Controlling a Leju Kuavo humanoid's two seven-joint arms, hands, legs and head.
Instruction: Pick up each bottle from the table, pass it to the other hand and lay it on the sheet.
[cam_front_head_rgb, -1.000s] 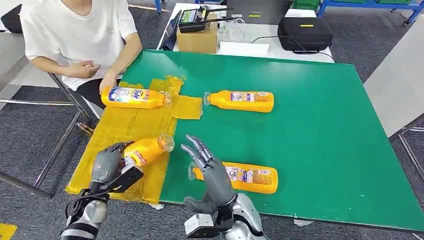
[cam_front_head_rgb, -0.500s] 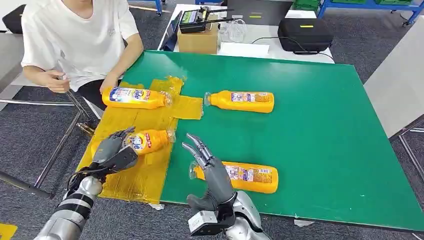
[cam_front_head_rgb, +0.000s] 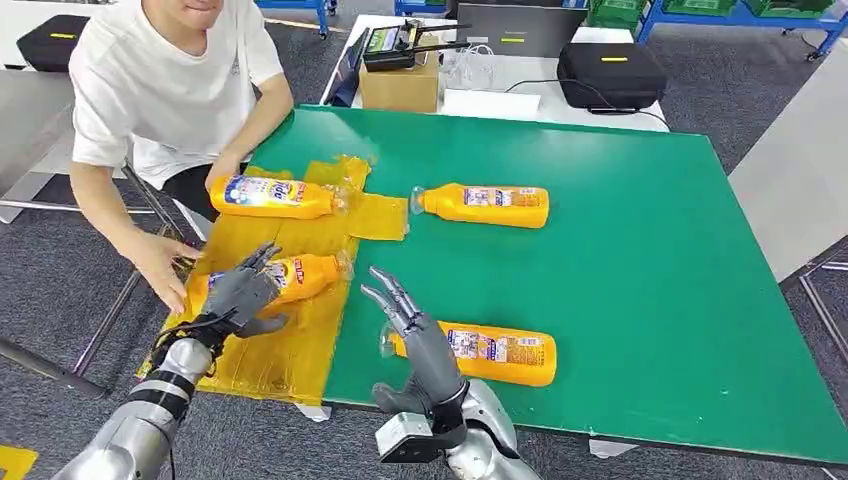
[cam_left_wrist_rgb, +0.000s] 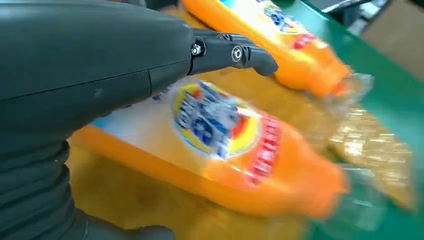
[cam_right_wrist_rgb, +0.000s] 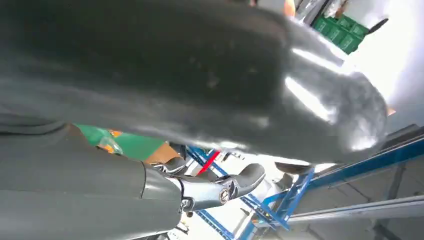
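An orange bottle (cam_front_head_rgb: 305, 274) (cam_left_wrist_rgb: 235, 150) lies on its side on the yellow sheet (cam_front_head_rgb: 270, 350), cap toward the green table. My left hand (cam_front_head_rgb: 240, 294) is at its base with the fingers (cam_left_wrist_rgb: 230, 51) stretched straight above it, spread and not wrapped around it. My right hand (cam_front_head_rgb: 422, 338) stands upright and open, holding nothing, beside the cap end of a second bottle (cam_front_head_rgb: 495, 355) near the table's front edge. A third bottle (cam_front_head_rgb: 485, 204) lies mid-table. A fourth bottle (cam_front_head_rgb: 273, 195) rests at the sheet's far end.
A person in a white shirt sits at the far left, one hand (cam_front_head_rgb: 222, 172) on the far bottle and the other hand (cam_front_head_rgb: 165, 268) close to my left hand. A cardboard box (cam_front_head_rgb: 398, 82) and a black case (cam_front_head_rgb: 610, 72) stand behind the green table (cam_front_head_rgb: 650, 250).
My left hand carried the bottle away from me and set it down on the sheet, its fingers lifting off. The person's arm reached down toward the sheet's left edge. My right hand stayed put.
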